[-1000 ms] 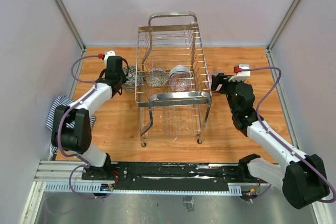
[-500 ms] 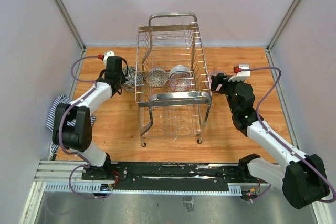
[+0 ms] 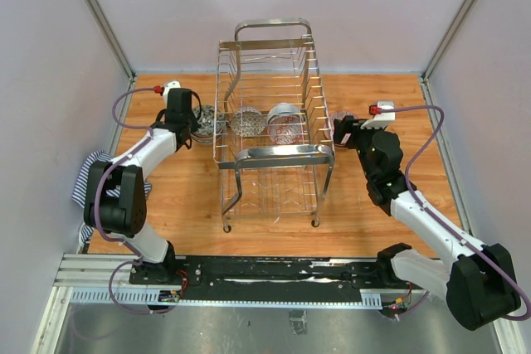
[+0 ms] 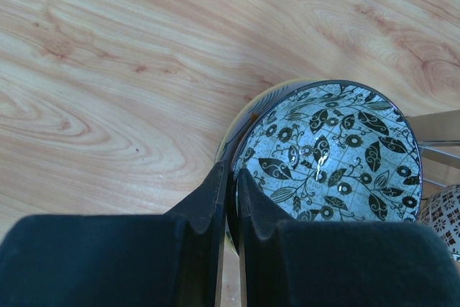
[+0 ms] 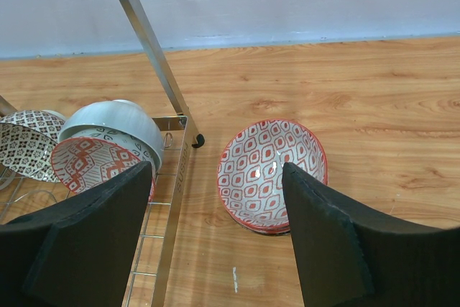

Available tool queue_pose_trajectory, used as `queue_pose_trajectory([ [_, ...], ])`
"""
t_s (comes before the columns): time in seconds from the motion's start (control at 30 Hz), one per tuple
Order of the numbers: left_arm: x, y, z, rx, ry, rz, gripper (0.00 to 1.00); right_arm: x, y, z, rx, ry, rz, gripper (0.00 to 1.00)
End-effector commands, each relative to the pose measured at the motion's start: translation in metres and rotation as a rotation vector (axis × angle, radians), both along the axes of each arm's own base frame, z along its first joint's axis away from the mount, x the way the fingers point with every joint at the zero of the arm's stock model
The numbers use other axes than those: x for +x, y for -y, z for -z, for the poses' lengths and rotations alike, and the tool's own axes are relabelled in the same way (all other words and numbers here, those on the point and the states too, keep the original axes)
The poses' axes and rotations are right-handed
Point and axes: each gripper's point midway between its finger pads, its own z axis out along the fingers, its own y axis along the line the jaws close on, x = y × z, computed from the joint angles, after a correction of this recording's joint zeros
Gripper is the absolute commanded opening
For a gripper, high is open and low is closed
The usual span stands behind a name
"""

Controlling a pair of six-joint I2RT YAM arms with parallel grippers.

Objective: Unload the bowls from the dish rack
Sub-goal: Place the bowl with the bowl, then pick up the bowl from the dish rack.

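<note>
The dish rack (image 3: 282, 152) is standing in the middle of the table (image 3: 182, 196), its long side running near to far, and it is taking most of the room between my two arms. On the left I am working in a narrow strip of bare wood between the rack's side wires and the left wall. A striped cloth (image 3: 87, 178) is hanging over the table's left edge, nearer than my hand. On the right, open wood is running out to the right edge.

The left gripper (image 4: 231, 177) is closed down narrow, pinching the rim of a leaf-patterned bowl (image 4: 330, 152), with one finger inside and one outside. That bowl is sitting just left of the rack, outside it. I cannot tell whether it is resting on the wood or hanging just above it. Only the left wrist camera is giving me the pinch itself; from above, the arm is hiding it.

The right gripper (image 5: 217, 177) is standing wide and holding nothing. A red diamond bowl (image 5: 269, 170) is lying on the wood just right of the rack, showing between the fingers and untouched. From above, that bowl is mostly hidden behind the gripper. The right wrist camera is also showing me three bowls inside the rack. A grey bowl (image 5: 115, 124) is lying on edge with a red-patterned bowl (image 5: 93, 163) tucked against it, and a dark-patterned bowl (image 5: 25, 141) is sitting to their left.
</note>
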Motion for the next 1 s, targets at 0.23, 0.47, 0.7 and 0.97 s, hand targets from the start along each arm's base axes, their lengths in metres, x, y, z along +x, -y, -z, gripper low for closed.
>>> queue_pose_trajectory([
  [0.23, 0.006, -0.003, -0.01, -0.028, 0.023, -0.013, 0.43, 0.0, 0.001, -0.016, 0.031, 0.031, -0.002, 0.74],
  [0.47, 0.002, -0.013, -0.029, -0.025, 0.077, -0.063, 0.63, 0.0, 0.0, -0.016, 0.031, 0.033, -0.006, 0.74],
  [0.7, -0.007, -0.015, -0.068, -0.03, 0.205, -0.059, 0.66, 0.0, 0.001, -0.02, 0.028, 0.04, -0.007, 0.74],
  [0.97, -0.014, 0.036, -0.112, -0.088, 0.429, 0.294, 0.66, -0.001, 0.0, -0.023, 0.034, 0.045, -0.012, 0.74],
])
